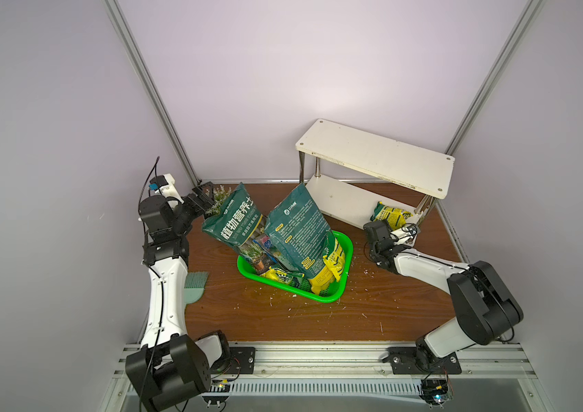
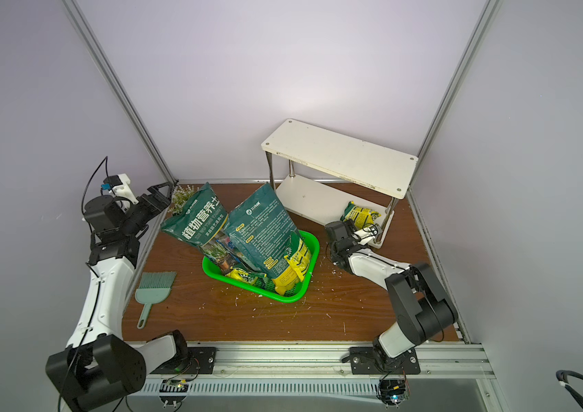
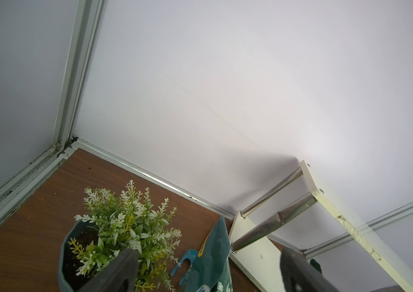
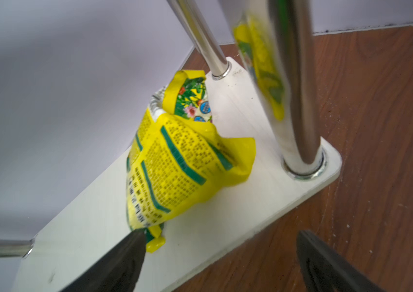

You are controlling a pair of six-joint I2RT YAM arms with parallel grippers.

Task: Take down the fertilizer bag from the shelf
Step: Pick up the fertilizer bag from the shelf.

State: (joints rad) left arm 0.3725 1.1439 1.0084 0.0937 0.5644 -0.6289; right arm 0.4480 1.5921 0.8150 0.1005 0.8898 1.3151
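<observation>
A brown wood-grain worktop sits inside pale walls, seen from above, with two robot arms mounted on a metal rail at its near edge. Close to the left arm a small teal brush lies flat on the wood. In the middle stands a green basket. It holds two tall dark green bags that lean toward the back left, with smaller yellow packets tucked at their feet. White crumbs are scattered around the basket.

Beyond the basket, to the right, the right arm reaches low toward the shelf. This is a rack of two cream boards on shiny metal legs, standing in the back right corner. The fertilizer bag, yellow with green print and crumpled, lies on the lower board near its right end, just inside the front leg. The right tool is at the front edge of that board with its jaws spread wide, gripping nothing. One fingertip sits at the bag's nearest corner, though it is not clear whether it touches. The other fingertip is well apart from the bag, past the board's edge.

At the far left, the left tool hangs raised just by a potted plant, its jaws wide apart and empty.
</observation>
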